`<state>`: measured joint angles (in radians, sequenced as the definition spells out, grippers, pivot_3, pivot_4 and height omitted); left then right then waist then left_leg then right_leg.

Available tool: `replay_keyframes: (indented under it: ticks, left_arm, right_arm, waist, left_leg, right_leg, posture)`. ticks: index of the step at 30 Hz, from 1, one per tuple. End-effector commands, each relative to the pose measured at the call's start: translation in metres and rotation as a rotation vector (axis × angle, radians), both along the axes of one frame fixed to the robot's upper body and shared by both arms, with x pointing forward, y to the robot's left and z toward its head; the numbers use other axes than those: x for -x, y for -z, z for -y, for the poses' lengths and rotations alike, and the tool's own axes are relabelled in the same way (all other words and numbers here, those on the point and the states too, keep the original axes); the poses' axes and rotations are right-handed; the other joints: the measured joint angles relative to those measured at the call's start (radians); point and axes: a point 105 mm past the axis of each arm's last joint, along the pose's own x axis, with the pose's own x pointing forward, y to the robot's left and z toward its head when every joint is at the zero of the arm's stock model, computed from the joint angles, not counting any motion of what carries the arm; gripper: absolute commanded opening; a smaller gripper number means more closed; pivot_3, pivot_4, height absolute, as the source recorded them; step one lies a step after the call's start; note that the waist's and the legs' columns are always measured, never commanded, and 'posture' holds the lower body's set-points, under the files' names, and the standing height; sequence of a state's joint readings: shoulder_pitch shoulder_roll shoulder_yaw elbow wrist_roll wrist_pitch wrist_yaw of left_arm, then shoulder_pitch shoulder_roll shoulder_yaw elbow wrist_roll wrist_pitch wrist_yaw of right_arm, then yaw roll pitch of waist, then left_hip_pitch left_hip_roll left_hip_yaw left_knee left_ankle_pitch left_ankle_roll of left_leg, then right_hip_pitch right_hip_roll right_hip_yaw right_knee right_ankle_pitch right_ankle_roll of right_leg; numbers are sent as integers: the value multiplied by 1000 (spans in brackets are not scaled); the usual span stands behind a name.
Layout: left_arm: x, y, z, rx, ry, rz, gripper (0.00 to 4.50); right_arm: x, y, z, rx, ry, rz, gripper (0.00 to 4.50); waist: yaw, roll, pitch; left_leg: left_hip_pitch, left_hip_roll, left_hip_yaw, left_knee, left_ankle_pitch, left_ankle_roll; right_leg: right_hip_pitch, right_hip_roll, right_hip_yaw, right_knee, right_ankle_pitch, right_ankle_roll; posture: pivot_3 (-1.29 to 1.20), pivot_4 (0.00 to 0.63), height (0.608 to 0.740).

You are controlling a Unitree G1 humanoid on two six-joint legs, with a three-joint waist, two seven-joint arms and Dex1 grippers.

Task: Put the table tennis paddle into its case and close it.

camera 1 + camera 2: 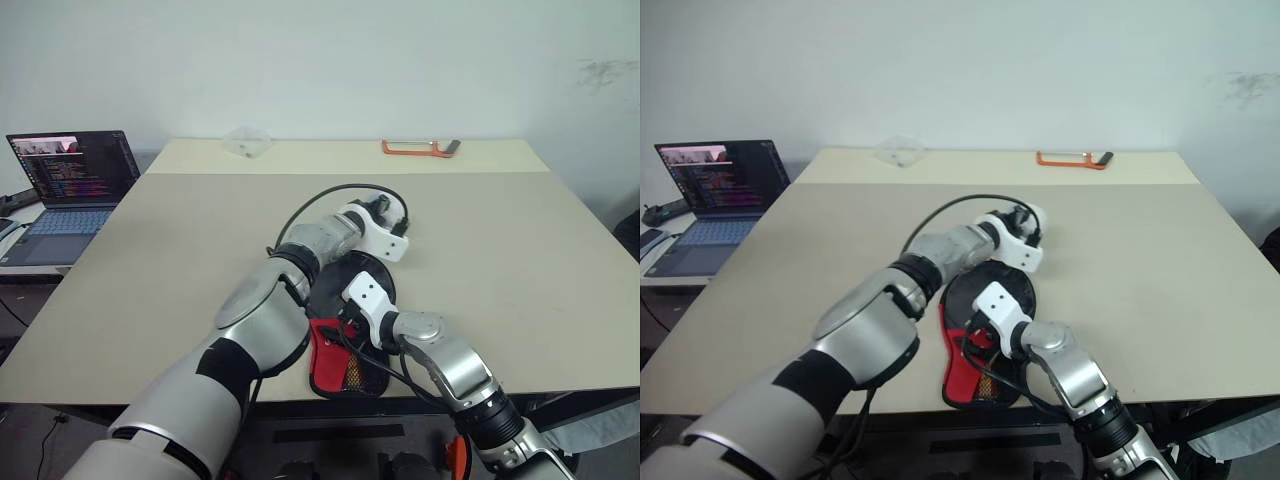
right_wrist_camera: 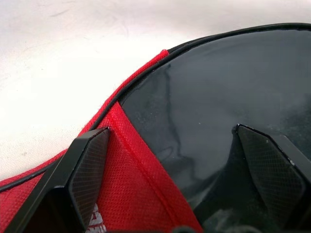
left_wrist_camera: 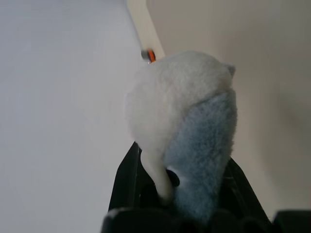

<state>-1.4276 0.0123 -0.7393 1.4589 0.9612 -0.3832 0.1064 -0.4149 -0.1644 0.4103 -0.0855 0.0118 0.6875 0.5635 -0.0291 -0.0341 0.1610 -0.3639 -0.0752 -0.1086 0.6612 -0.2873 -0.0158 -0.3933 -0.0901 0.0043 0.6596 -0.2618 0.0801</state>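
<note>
Lying at the table's [image 1: 520, 260] near edge, the table tennis paddle [image 2: 228, 92] case is shut; only its outside shows. Right gripper [image 2: 170, 179]: spread wide over it, empty. Left gripper [image 3: 182, 194]: clamped on a plush toy [image 3: 184, 116].

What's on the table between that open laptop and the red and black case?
Nothing lies there: in the left eye view the stretch of table from the laptop to the case is bare tabletop, though the robot's left arm hides part of it.

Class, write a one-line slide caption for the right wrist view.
Open right gripper poised over the table tennis paddle's closed case, black and red outside showing.
</note>
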Motion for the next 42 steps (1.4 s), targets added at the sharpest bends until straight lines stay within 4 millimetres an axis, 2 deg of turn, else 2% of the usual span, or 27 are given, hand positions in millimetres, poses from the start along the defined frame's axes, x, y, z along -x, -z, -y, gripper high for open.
replay_keyframes:
  ticks: [1, 6, 13, 22, 29, 32, 33, 38, 42]
  left_arm:
    - [29, -60, 60, 119, 213, 125, 592]
    - [45, -54, 80, 120, 303, 85, 592]
    - [71, -28, 99, 149, 423, -78, 592]
    - [72, -5, 94, 165, 394, -246, 591]
    - [67, 20, 74, 160, 310, -488, 3167]
    - [56, 27, 57, 242, 215, -616, 4268]
    - [50, 29, 50, 283, 165, -661, 4456]
    - [18, 35, 4, 379, -49, -664, 4456]
    - [1, 27, -36, 502, -158, -712, 4456]
  right_arm:
    - [39, 82, 8, 157, -14, -340, 4500]
    - [38, 82, 8, 156, -9, -339, 4500]
    - [36, 81, 10, 153, 1, -335, 4500]
    - [34, 80, 10, 153, 4, -328, 4500]
    - [31, 79, 12, 156, 9, -319, 4500]
    - [26, 77, 13, 157, 22, -308, 4500]
    - [24, 76, 13, 156, 26, -304, 4500]
    - [17, 70, 12, 143, 34, -292, 4500]
    - [16, 71, 13, 142, 37, -292, 4500]
  waist:
    - [0, 0, 0]
    - [0, 3, -1]
    - [2, 6, -3]
    - [1, 11, -6]
    - [0, 18, -12]
    - [0, 21, -16]
    - [-1, 22, -18]
    - [-7, 24, -22]
    - [-7, 24, -22]
  left_leg:
    - [0, 0, 0, 0, 0, 0]
    - [0, 0, 0, 0, 0, 0]
    - [0, 0, 0, 0, 0, 0]
    - [0, 0, 0, 0, 0, 0]
    - [2, 0, 0, 0, 0, 1]
    - [2, 0, 0, 0, 0, 1]
    - [3, 0, 0, 0, -1, 1]
    - [6, 0, 0, 0, -1, 2]
    - [6, 0, -1, 0, -1, 2]
  right_leg:
    - [0, 0, 0, 0, 0, 0]
    - [0, 0, 0, 0, 0, 0]
    - [1, -1, 0, -2, 0, 0]
    - [2, -1, -1, -2, 0, 1]
    - [4, -1, -1, -3, 0, 1]
    - [5, -1, -1, -3, -1, 1]
    - [5, -1, -1, -3, -1, 1]
    - [6, 0, -1, -2, -1, 1]
    - [6, 0, -1, 0, -1, 1]
  posture:
    - [0, 150, 740]
    - [0, 150, 740]
    - [0, 150, 740]
    - [0, 150, 740]
    - [0, 150, 740]
    - [0, 150, 740]
    - [0, 150, 740]
    - [0, 150, 740]
    - [0, 150, 740]
